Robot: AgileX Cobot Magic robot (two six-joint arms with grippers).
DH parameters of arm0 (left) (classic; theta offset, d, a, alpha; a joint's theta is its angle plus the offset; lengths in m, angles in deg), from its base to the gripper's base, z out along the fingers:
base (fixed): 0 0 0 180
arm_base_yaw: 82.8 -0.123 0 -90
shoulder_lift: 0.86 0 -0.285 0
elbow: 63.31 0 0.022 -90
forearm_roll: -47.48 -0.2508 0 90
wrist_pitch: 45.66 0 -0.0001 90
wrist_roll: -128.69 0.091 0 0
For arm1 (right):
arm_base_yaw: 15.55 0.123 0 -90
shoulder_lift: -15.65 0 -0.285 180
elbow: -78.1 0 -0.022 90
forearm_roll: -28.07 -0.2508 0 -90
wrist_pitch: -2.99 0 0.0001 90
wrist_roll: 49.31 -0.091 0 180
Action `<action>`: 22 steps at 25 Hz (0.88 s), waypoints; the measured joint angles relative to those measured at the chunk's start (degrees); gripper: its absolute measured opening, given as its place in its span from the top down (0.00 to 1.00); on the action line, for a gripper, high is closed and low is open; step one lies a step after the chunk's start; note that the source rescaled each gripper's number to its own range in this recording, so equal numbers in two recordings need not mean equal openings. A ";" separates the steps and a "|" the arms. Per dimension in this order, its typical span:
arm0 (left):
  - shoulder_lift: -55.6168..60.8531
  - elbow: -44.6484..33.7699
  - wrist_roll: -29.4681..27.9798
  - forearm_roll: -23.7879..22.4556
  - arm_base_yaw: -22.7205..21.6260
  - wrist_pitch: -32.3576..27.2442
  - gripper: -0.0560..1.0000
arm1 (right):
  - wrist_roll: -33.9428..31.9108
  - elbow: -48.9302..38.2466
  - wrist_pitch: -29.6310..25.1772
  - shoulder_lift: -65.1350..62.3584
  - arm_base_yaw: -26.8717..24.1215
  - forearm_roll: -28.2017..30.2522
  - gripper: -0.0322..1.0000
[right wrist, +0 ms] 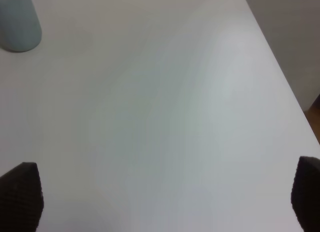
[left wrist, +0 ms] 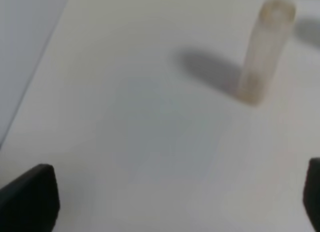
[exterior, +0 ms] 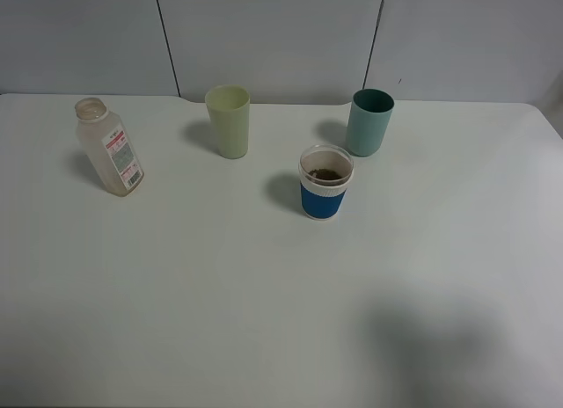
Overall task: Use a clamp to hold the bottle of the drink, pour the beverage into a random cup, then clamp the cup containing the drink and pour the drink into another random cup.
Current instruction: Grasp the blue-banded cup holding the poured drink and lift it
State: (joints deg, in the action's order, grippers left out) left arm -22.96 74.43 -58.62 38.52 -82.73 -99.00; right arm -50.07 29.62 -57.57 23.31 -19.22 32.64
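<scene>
The blue-sleeved cup stands upright near the middle of the desk, with a shallow pool of dark brown beverage in its bottom. It looks like the next thing to grasp. A clumsy approach could tip it or knock the teal cup just behind it. That cup and the pale yellow-green tumbler, by the far edge, show no contents. The uncapped bottle, toward the far left corner, looks nearly empty. The left end effector and right end effector are released, grasping nothing.

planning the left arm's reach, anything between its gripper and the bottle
Nothing: the left wrist view shows only bare table between the open left gripper and the bottle.
</scene>
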 joint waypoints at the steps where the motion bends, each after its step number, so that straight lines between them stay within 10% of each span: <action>1: 0.23 0.05 0.19 0.14 0.00 -1.14 0.01 | 0.00 0.00 0.00 0.00 0.00 0.00 0.00; 22: 9.83 -5.93 2.14 5.67 -3.97 -7.38 0.01 | 0.00 0.00 0.00 0.00 0.00 0.00 0.00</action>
State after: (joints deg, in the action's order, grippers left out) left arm -13.13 68.50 -56.48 44.19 -86.70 -106.38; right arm -50.07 29.62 -57.57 23.31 -19.22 32.64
